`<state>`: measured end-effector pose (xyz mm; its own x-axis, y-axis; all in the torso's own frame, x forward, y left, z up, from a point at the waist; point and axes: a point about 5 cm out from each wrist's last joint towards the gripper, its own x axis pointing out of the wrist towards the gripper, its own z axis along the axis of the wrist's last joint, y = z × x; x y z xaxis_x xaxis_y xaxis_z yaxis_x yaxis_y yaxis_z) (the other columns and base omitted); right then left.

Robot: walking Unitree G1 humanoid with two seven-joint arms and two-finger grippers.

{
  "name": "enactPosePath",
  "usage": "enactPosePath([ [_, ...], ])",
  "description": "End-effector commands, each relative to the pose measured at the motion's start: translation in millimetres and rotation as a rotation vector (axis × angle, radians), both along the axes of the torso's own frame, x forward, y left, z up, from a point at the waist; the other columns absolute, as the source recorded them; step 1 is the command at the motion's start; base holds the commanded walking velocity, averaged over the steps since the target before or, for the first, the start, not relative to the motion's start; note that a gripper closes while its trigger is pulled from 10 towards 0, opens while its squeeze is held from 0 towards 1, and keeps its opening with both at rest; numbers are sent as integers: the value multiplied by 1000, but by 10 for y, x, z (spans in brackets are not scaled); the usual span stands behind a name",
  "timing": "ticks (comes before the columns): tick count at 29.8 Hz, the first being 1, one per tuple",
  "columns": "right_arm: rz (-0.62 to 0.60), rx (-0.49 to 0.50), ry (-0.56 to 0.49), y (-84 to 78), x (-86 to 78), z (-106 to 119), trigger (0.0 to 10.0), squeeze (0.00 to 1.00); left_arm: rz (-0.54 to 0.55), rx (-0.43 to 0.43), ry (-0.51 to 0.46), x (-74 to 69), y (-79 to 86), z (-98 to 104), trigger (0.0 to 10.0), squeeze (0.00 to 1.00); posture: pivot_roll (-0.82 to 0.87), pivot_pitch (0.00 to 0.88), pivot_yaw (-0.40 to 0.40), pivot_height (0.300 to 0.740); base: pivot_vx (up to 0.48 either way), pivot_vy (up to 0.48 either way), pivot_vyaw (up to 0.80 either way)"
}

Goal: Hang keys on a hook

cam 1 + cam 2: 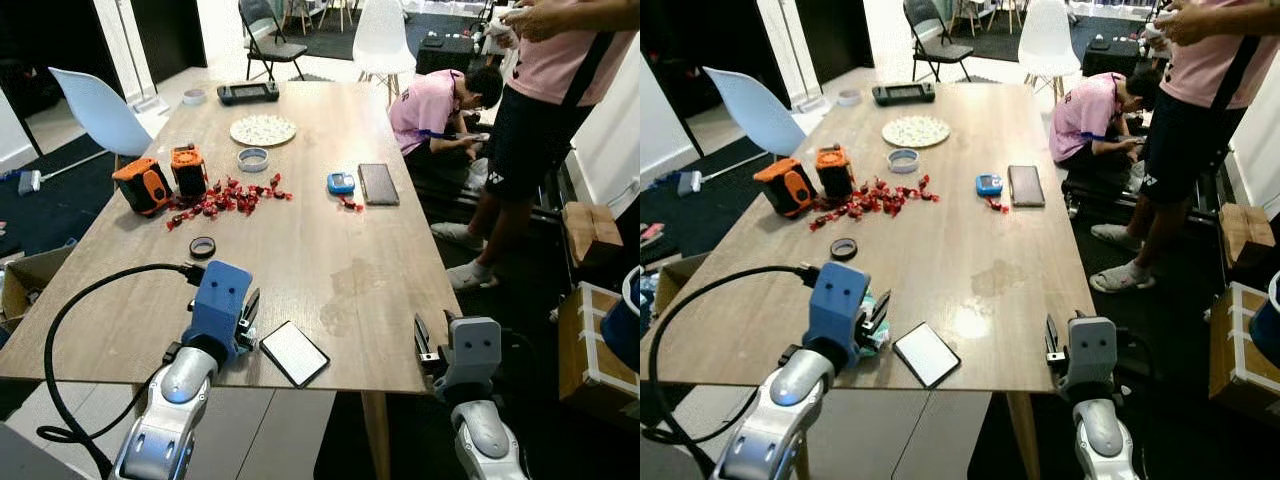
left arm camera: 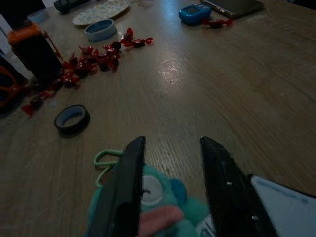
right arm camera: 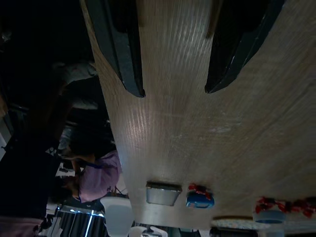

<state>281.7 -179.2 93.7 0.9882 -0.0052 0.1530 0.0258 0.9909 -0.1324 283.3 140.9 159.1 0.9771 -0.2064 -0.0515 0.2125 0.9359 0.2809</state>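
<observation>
Keys' teal plush charm sits between the left gripper fingers — spread; right gripper spread too.

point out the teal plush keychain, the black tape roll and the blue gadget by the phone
teal plush keychain (image 2: 153, 197), left wrist view, on its face between the open left gripper's fingers
black tape roll (image 1: 202, 247), left eye view, on its ring
blue gadget (image 1: 341, 183), left eye view, on its top

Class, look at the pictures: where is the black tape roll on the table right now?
The black tape roll lies flat near the table's left edge, just beyond the left gripper, with the scattered red candies further on.
</observation>
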Motion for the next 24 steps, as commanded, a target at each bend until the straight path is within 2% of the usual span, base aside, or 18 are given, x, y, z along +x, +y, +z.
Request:
enactPosePath([
  [1, -9, 2, 36, -8, -37, -81, 10000, 0, 31, 56, 23, -24, 76, -17, 10000, 1000, 92, 145, 19, 740, 0, 0, 0],
  [5, -12, 3, 36, -15, -43, -83, 10000, 0, 64, 68, 75, -42, 141, -9, 10000, 1000, 95, 149, 23, 740, 0, 0, 0],
  [8, -13, 3, 39, -15, -47, -90, 10000, 0, 117, 10, 134, -29, 150, -33, 10000, 1000, 98, 150, 23, 740, 0, 0, 0],
  [10, -12, 3, 39, -12, -47, -91, 10000, 0, 131, 1, 148, -22, 149, -43, 10000, 1000, 98, 150, 23, 740, 0, 0, 0],
  [14, -10, 5, 39, -1, -42, -90, 10000, 0, 216, -43, 255, 28, 145, -173, 10000, 1000, 97, 152, 23, 740, 0, 0, 0],
  [16, -11, 5, 38, 2, -41, -90, 10000, 0, 236, -46, 274, 40, 152, -203, 10000, 1000, 93, 152, 25, 740, 0, 0, 0],
  [17, -12, 6, 38, 2, -43, -88, 10000, 0, 257, -42, 306, 50, 177, -251, 10000, 0, 93, 152, 25, 740, 0, 0, 0],
  [24, -22, 5, 41, -23, -68, -99, 10000, 0, 291, -17, 419, -23, 291, -466, 10000, 0, 88, 152, 31, 740, 0, 0, 0],
])
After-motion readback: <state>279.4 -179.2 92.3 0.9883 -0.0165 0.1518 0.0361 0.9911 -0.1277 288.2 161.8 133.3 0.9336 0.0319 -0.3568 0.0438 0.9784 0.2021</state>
